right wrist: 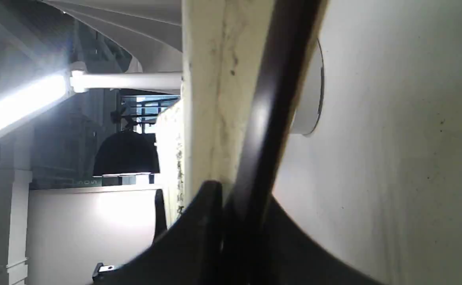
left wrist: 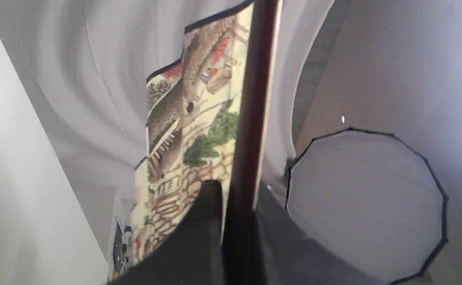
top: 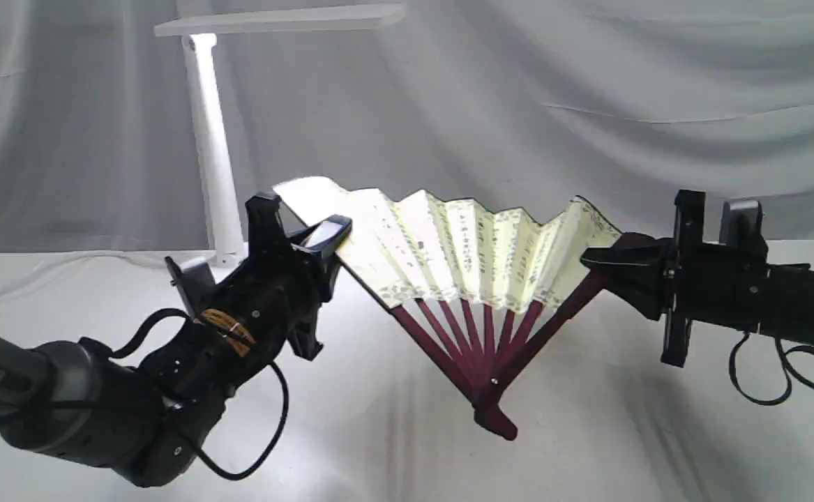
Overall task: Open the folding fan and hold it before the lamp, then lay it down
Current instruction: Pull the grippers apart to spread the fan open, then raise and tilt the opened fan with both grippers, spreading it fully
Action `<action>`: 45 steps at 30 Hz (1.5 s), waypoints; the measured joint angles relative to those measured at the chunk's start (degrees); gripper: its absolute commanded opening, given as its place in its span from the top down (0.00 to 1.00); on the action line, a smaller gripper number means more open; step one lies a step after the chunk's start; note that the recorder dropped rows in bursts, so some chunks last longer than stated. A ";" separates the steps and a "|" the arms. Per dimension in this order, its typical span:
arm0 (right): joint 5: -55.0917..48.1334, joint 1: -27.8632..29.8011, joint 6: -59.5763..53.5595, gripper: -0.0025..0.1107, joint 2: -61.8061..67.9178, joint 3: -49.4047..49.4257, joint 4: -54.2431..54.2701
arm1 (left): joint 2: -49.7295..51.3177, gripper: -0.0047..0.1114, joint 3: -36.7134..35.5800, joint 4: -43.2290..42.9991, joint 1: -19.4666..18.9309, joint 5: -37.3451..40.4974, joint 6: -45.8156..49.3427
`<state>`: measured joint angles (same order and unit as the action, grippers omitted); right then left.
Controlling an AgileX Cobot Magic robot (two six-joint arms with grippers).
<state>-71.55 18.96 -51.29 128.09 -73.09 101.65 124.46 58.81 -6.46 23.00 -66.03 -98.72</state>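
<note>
Both pincers are clamped on the fan's (top: 476,258) outer sticks, left pincer (top: 309,233) on one, right pincer (top: 598,268) on the other. The fan is spread between them, pivot low by the bench (top: 393,446), can't tell if it touches. Lamp (top: 211,174) stands just behind the left pincer. I'd pull evenly, no tearing the paper, and lift it under the light.

Soft, even light. The lamp (right wrist: 17,103) glares white in the right wrist view; beside it the folding fan (top: 462,254) glows, edges blurred.
</note>
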 measured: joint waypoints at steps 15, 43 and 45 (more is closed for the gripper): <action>0.00 0.43 0.00 0.98 -3.40 0.00 -0.21 | -6.66 0.96 -9.10 9.27 0.00 -1.30 5.14; 0.58 0.51 0.38 0.98 -3.40 0.00 -0.09 | -6.91 0.96 -9.15 14.81 0.13 -1.30 6.89; 0.58 0.56 0.40 0.98 -3.40 0.00 -0.09 | -6.91 0.96 -9.15 16.96 0.72 -1.30 7.18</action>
<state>-70.97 19.51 -50.89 124.70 -73.09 101.56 117.55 49.66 10.50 23.72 -67.34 -91.54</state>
